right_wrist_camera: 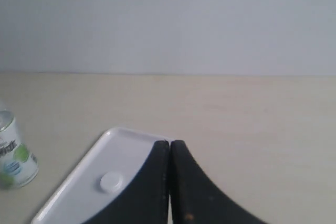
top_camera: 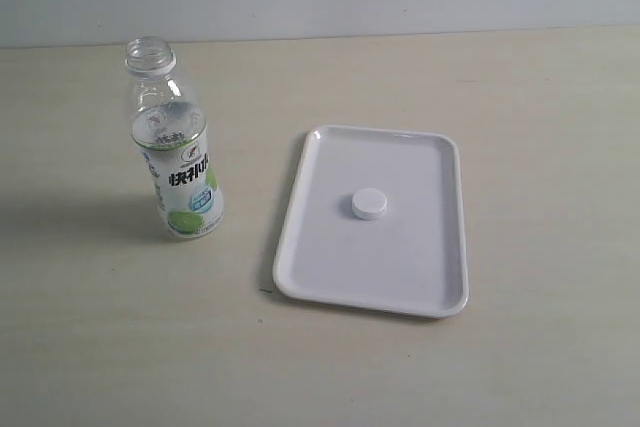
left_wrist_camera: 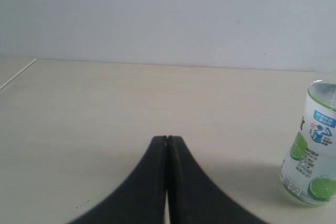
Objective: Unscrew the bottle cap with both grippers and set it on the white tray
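The bottle [top_camera: 177, 162] stands upright on the table at the left, its threaded neck open and bare. The white bottle cap [top_camera: 368, 205] lies flat near the middle of the white tray [top_camera: 310, 157], to the bottle's right. Neither gripper shows in the exterior view. In the left wrist view my left gripper [left_wrist_camera: 167, 139] is shut and empty over bare table, with the bottle [left_wrist_camera: 313, 148] off to one side. In the right wrist view my right gripper [right_wrist_camera: 169, 142] is shut and empty near the tray's [right_wrist_camera: 113, 137] corner, apart from the cap [right_wrist_camera: 111, 181].
The pale wooden table [top_camera: 540, 107] runs back to a light wall. A table edge [left_wrist_camera: 18, 72] shows in the left wrist view. The bottle [right_wrist_camera: 13, 158] also appears at the border of the right wrist view.
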You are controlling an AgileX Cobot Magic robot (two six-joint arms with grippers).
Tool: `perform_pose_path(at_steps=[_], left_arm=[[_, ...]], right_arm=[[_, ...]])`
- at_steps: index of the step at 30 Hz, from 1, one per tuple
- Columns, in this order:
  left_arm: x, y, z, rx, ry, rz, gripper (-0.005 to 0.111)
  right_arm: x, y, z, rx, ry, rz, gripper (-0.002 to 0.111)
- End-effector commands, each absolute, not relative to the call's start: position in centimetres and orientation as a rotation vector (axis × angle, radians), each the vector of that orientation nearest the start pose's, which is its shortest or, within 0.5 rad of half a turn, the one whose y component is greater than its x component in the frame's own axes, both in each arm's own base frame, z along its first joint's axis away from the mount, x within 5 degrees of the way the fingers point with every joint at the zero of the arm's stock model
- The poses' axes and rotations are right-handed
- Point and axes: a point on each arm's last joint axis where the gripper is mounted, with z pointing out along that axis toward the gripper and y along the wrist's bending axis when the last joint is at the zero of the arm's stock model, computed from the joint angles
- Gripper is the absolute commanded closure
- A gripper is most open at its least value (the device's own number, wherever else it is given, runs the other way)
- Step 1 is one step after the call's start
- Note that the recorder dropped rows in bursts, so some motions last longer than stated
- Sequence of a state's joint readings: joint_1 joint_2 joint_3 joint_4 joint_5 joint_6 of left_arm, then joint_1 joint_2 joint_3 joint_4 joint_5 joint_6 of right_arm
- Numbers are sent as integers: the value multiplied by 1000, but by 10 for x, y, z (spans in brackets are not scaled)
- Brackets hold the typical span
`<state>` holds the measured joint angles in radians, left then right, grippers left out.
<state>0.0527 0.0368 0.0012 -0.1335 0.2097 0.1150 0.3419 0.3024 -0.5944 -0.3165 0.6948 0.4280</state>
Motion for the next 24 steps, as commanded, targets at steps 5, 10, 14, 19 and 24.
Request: perform_pose_path(at_steps=[5,10,14,19,24], left_arm=[[59,0,192,-37,1732,-1,107],[59,0,192,-35,1733,1,107],[59,0,192,-35,1733,1,107],[59,0,192,-35,1733,1,107],[59,0,192,-35,1733,1,107]], right_arm=[[54,-7,255,58,1554,-56,108],[56,-10,207,231,1538,-25,108],[54,-17,197,386,1616,-47,108],[54,-16,200,371,1591,-38,108],[54,-15,198,292,1621,-100,108]])
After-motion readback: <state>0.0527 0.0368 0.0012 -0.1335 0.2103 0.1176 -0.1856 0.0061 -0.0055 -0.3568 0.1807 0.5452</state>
